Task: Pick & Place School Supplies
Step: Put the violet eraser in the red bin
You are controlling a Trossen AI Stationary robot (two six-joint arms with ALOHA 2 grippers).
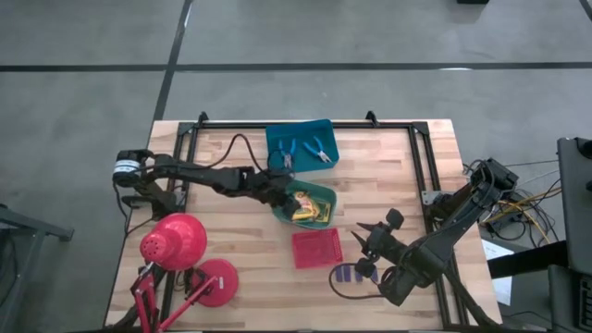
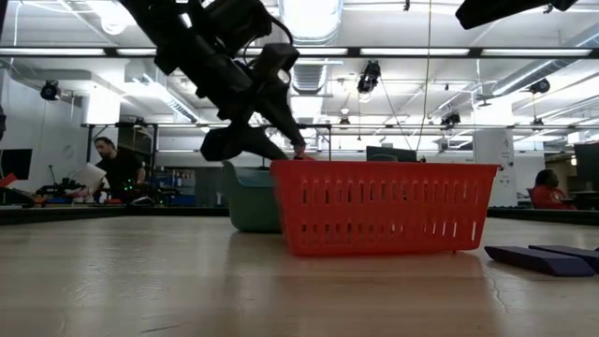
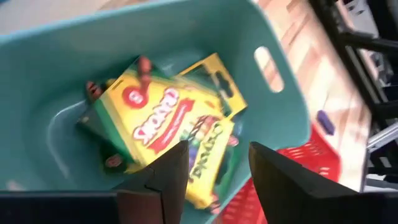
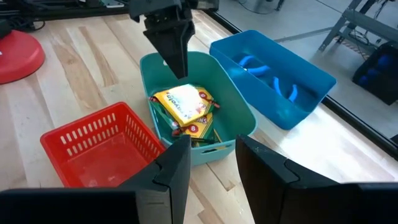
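Note:
Yellow-and-green boxes (image 3: 165,124) lie stacked inside the green tray (image 1: 319,192); they also show in the right wrist view (image 4: 185,109). My left gripper (image 3: 217,177) hovers open over that tray, fingers pointing down and touching nothing, seen from across as the left gripper (image 4: 174,53). Two blue-handled tools (image 1: 303,148) lie in the blue tray (image 1: 328,129). Dark purple blocks (image 1: 356,275) lie flat on the table right of the red tray (image 1: 317,248). My right gripper (image 4: 211,165) is open and holds nothing, above the table near the purple blocks, facing the trays.
A red desk lamp (image 1: 176,245) stands at the table's near left corner. A black frame rail (image 1: 425,176) runs along the right side. The red tray (image 2: 384,206) shows nothing inside and sits in front of the green tray (image 2: 251,201) in the low view. People sit in the room behind.

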